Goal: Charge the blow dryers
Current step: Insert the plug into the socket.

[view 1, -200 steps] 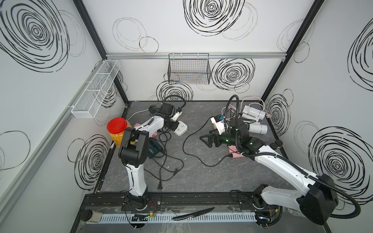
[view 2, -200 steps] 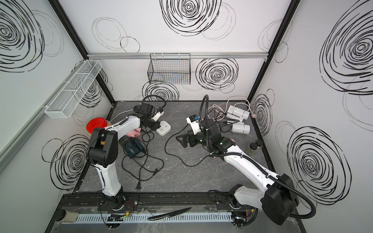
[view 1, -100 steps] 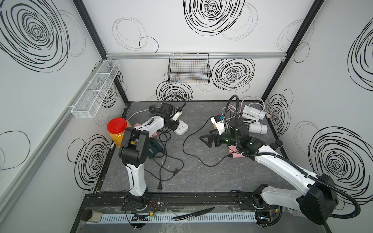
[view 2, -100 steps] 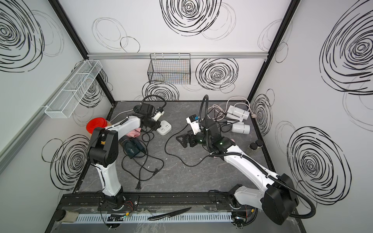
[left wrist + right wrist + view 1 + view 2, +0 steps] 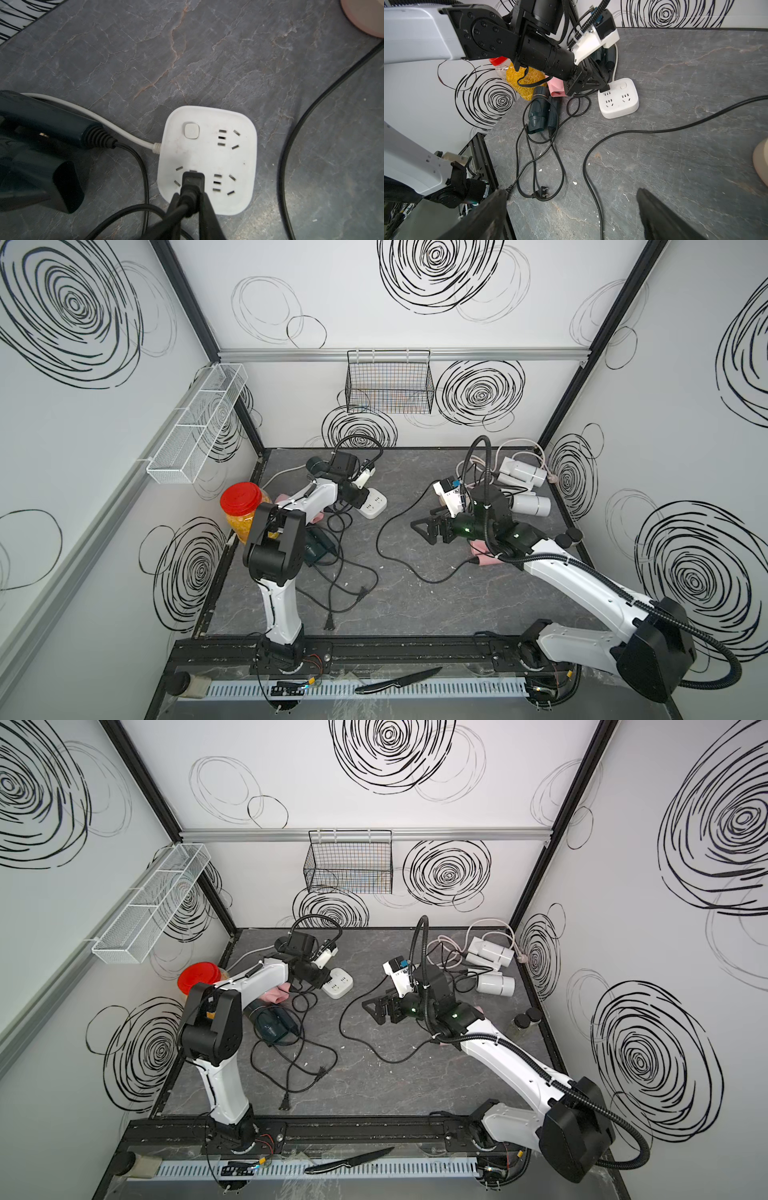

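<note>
- Left jaws: clamped on a black plug [image 5: 192,180], which stands on top of the white power strip [image 5: 207,153] at one of its corner sockets. How deep the prongs sit cannot be told.
- Right jaws: spread wide and empty, hanging above the table [image 5: 415,605] well apart from the power strip, with a long black cord [image 5: 388,558] curving across the table in between.
- A dark teal blow dryer [image 5: 41,128] lies just beside the power strip, along its white lead.
- A second teal blow dryer [image 5: 538,112] and a pink blow dryer [image 5: 556,88] lie near the power strip amid looped cords.
- A loose plug [image 5: 543,191] lies on the table beyond those loops, apart from the power strip.
- Two white blow dryers [image 5: 521,472] [image 5: 532,505] lie well apart from the power strip, beyond the right jaws.
- A second pink blow dryer [image 5: 484,560] shows partly under the right arm.
</note>
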{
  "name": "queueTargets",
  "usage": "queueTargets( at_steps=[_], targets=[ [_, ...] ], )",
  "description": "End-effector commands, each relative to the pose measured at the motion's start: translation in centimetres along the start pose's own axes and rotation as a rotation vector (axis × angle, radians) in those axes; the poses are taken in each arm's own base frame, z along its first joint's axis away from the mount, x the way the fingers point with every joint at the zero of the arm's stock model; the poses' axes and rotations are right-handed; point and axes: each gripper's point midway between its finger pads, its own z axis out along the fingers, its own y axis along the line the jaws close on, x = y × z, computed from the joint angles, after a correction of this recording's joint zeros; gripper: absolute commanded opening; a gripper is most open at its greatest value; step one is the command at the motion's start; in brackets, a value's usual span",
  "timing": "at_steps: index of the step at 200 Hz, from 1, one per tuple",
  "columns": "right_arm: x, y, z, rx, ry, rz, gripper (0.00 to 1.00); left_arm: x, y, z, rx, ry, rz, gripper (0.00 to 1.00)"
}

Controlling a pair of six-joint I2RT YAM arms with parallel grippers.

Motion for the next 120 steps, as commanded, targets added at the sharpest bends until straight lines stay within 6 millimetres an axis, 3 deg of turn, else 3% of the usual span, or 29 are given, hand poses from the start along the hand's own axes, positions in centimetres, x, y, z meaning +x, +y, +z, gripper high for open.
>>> queueTargets(
  at_steps=[1, 75, 120],
  targets=[
    [0.0, 0.4, 0.3, -0.02, -0.002, -0.013, 1.0, -2.0, 0.1, -1.9, -0.016, -0.064, 0.015, 0.12],
    [0.1, 0.3, 0.1, -0.011, -0.002, -0.015, 1.0, -1.7, -0.3, -0.1, 0.013, -0.058, -0.006, 0.12],
    [0.2, 0.3, 0.1, -0.01, 0.004, -0.013, 1.0, -0.2, -0.1, 1.1, 0.003, -0.011, -0.004, 0.12]
  ],
)
